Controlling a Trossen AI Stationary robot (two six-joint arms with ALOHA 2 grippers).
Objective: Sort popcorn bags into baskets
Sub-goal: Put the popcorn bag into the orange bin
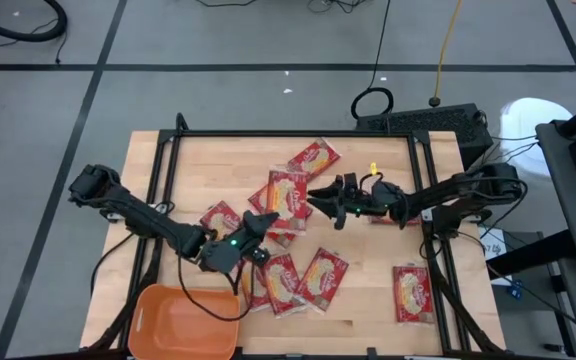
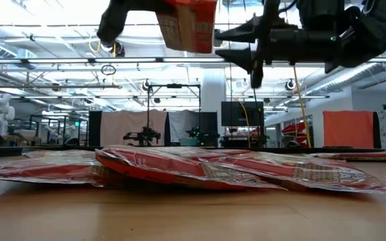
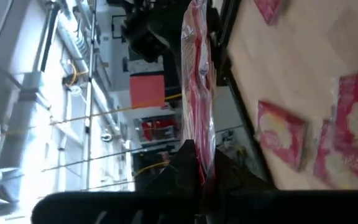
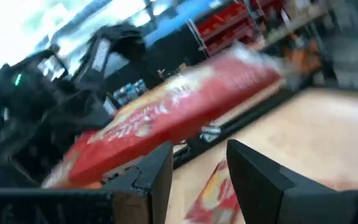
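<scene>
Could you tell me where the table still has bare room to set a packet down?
Bare wood shows along the table left side, between the frame rail and the popcorn bags, and on the near edge between the orange basket and the lone bag. The middle is crowded with overlapping bags and both grippers.

**Red packets, orange tub, pale wood**

Popcorn bags [image 1: 310, 279] are red with yellow-cream centre pictures, including the one pinched in the dark left gripper [image 1: 258, 226]. Just below it sits the plain orange basket [image 1: 183, 322]. The table [image 1: 368, 295] is light wood.
</scene>
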